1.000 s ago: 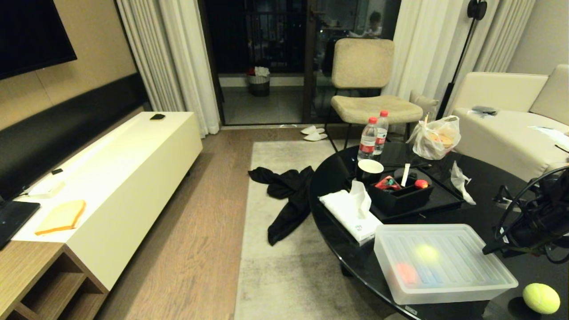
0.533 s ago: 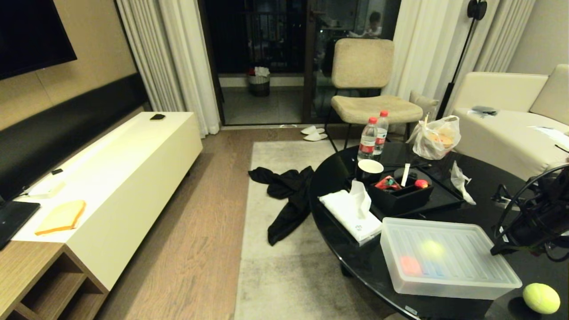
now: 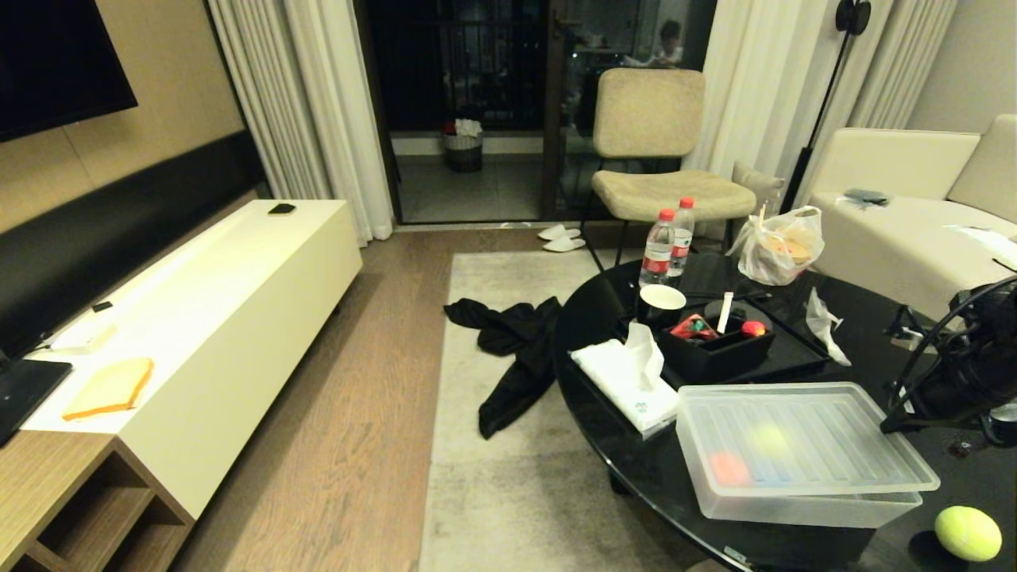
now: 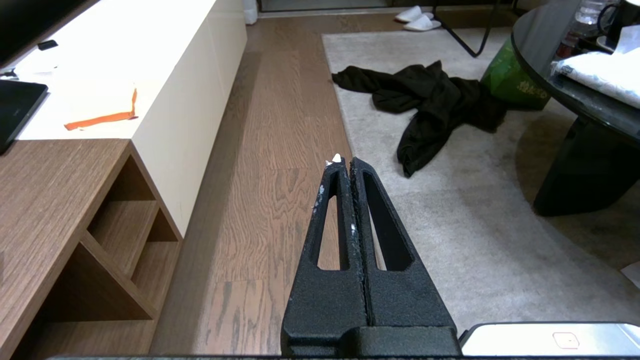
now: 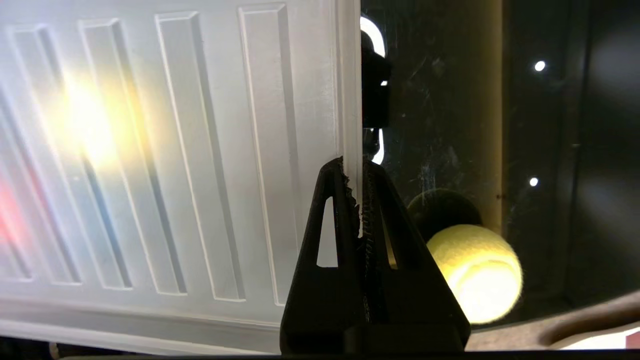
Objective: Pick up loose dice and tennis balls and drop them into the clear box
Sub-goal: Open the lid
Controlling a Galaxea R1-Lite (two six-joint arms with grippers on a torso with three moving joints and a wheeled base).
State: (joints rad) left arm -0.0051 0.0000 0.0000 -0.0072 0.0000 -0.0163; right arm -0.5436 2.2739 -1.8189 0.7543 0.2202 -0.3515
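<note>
The clear box (image 3: 794,508) stands near the front of the round black table (image 3: 592,334). My right gripper (image 3: 890,425) is shut on the right rim of its ribbed lid (image 3: 802,441), which is tilted up on that side; the wrist view shows the lid (image 5: 175,150) pinched in the right gripper (image 5: 357,167). Through the lid I see a yellow-green blur (image 3: 767,437) and a red blur (image 3: 727,469). One tennis ball (image 3: 967,533) lies loose on the table right of the box, beside the gripper (image 5: 475,272). Loose dice are out of view. My left gripper (image 4: 345,162) hangs shut over the floor.
Behind the box stand a black tray (image 3: 715,353) with small items, a tissue pack (image 3: 628,373), a cup (image 3: 662,300), two bottles (image 3: 658,250) and a plastic bag (image 3: 779,246). A black garment (image 3: 516,349) lies on the rug. A sofa is at the right.
My right gripper has shut on the lid's rim and raised that side off the box. The box has shifted slightly to the back. The loose tennis ball has stayed put.
</note>
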